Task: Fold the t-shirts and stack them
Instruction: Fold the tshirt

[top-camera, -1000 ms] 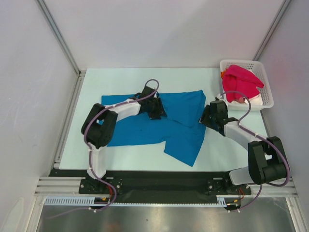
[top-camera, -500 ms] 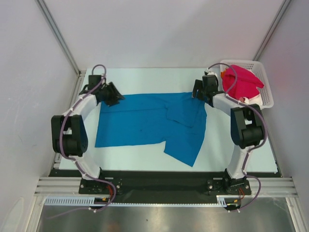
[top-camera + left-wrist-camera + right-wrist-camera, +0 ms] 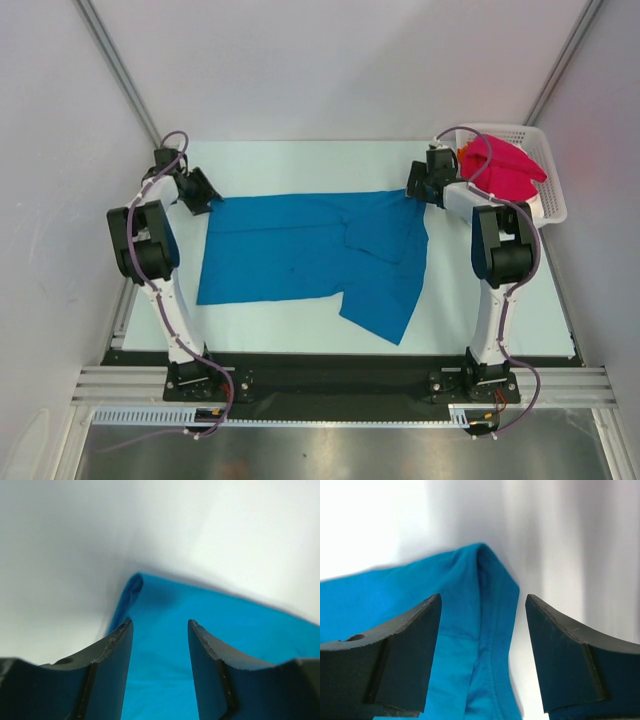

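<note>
Bright blue t-shirt (image 3: 300, 250) lies spread mid-frame, its right part folded over; crimson-pink t-shirt (image 3: 505, 170) sits heaped upper right

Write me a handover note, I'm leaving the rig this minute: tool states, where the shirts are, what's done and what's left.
Left tool: open, jaws either side of the far-left corner of the blue t-shirt, not gripping.
Right tool: open, jaws either side of the shirt's far-right corner, not gripping.
Blue t-shirt: spread mid-table, right part rumpled, one flap overlapping.
Crimson-pink t-shirt: heaped in the white basket at the far right, orange cloth peeking beside it.
Done: blue shirt laid out.
Left: fold it, then fold the basket's shirts and stack them all.
</note>
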### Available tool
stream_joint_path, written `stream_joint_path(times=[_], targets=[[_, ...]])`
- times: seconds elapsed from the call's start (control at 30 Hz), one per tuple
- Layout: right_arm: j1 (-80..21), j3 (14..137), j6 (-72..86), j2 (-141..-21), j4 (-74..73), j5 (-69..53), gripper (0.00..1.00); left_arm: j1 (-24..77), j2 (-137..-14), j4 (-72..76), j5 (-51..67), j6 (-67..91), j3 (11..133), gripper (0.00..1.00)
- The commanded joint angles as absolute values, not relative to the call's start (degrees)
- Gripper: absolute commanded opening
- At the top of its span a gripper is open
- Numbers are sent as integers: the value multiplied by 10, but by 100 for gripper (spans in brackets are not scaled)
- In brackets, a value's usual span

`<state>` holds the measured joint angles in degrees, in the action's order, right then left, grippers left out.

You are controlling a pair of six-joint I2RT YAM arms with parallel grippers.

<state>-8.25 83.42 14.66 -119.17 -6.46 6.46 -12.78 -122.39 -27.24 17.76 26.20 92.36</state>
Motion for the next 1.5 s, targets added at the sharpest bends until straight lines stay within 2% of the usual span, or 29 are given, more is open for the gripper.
stream_joint_path(times=[0.0,0.23,0.6,0.63,0.7,0.8,0.83,0.87,0.9,0.93,1.0,1.03,1.13,1.3,1.33,1.4,1.43,1.47], targets=[[-75,875,136,-1210,-72,33,73,-128,-1260,-283,158,231,977,53],[-63,917,162,-1244,-89,-25,74,-131,-1308,-305,94,225,1033,51],[-49,949,207,-1280,-133,-18,67,-134,-1350,-306,134,232,1032,51],[-48,954,208,-1284,-138,-20,66,-134,-1355,-306,134,233,1034,50],[-48,962,212,-1294,-148,-25,63,-136,-1360,-306,140,238,1039,38],[-49,967,221,-1303,-153,-28,55,-141,-1364,-308,143,250,1047,24],[-49,968,222,-1303,-152,-26,48,-144,-1366,-307,141,252,1053,20],[-49,969,225,-1307,-150,-23,42,-144,-1368,-308,140,256,1056,12],[-49,969,228,-1309,-150,-18,39,-146,-1369,-308,139,258,1061,8],[-49,970,237,-1310,-149,-5,28,-149,-1372,-308,137,260,1070,3],[-50,973,244,-1312,-141,16,21,-154,-1381,-308,138,264,1083,0],[-50,976,254,-1314,-138,37,10,-155,-1385,-308,138,264,1098,0],[-51,996,273,-1323,-141,88,0,-159,-1404,-309,135,262,1136,0],[-56,1053,271,-1354,-153,106,1,-163,-1443,-323,149,273,1202,0],[-57,1077,267,-1368,-158,104,5,-163,-1452,-325,154,275,1219,0],[-61,1100,258,-1380,-176,101,15,-163,-1456,-340,147,283,1233,9],[-62,1108,254,-1383,-181,101,25,-163,-1454,-345,142,283,1239,16],[-62,1121,250,-1384,-188,99,29,-163,-1441,-350,134,282,1238,25]])
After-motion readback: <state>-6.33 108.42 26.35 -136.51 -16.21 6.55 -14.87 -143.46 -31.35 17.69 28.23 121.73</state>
